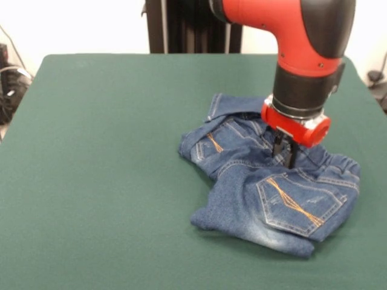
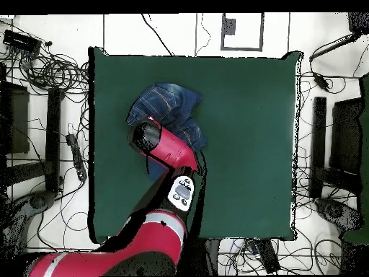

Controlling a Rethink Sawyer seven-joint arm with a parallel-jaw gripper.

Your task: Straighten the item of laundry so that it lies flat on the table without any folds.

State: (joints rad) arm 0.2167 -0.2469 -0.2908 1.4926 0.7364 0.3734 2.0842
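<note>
The small blue denim jeans lie crumpled right of the middle of the dark green table. They are folded over themselves, with two orange-stitched back pockets facing up and the waistband bunched at the right. My gripper points straight down from the red arm onto the middle of the heap. Its dark fingers stand close together, pinching a denim fold at table height. In the overhead view the jeans lie near the table's upper left, and the arm hides the gripper.
Bare green tabletop lies wide to the left and in front of the jeans in the front view. Cables and black equipment lie on the floor around the table. The robot's pedestal stands behind the far edge.
</note>
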